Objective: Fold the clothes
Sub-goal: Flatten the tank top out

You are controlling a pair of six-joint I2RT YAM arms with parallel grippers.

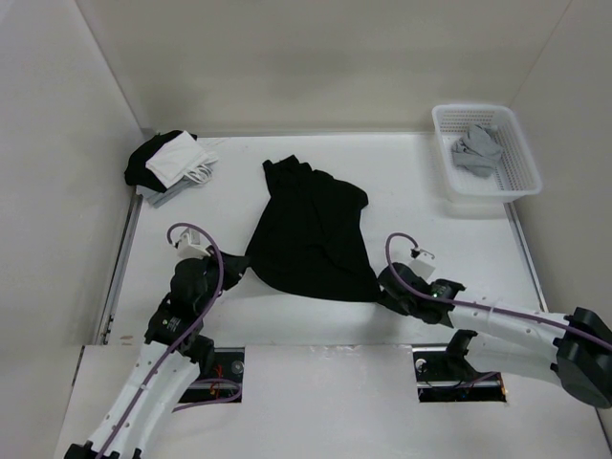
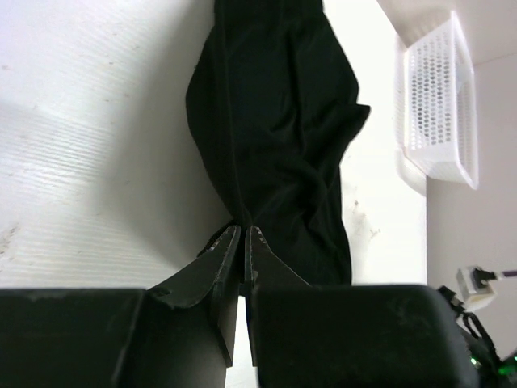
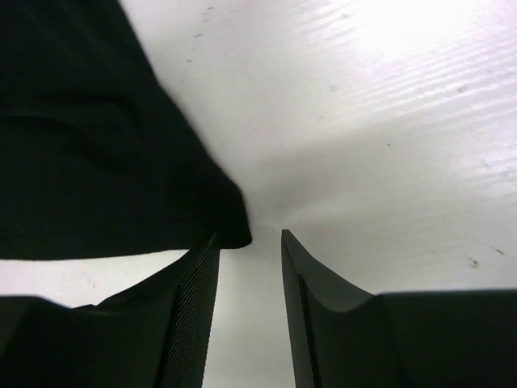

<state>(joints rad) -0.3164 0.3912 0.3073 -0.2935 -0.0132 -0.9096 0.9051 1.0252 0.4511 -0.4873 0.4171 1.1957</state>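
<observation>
Left gripper point(image 2: 242, 233) clamps a corner of the black T-shirt point(image 2: 275, 121); only the right wrist view shows the right gripper point(image 3: 249, 241) gaping beside it.

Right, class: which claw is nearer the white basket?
Right. The right claw is at the near right corner of the T-shirt, the basket beyond it; the left claw pinches the opposite edge, farther off.

I see white tube segments on my left arm point(image 1: 153, 382) and right arm point(image 1: 516, 330), each with black joints and a black wrist. A thin purple cable point(image 1: 221, 268) runs along each, looping at the wrist. The right gripper point(image 3: 250, 236) has matte black wedge fingers point(image 3: 190, 315), finely dotted inside.
</observation>
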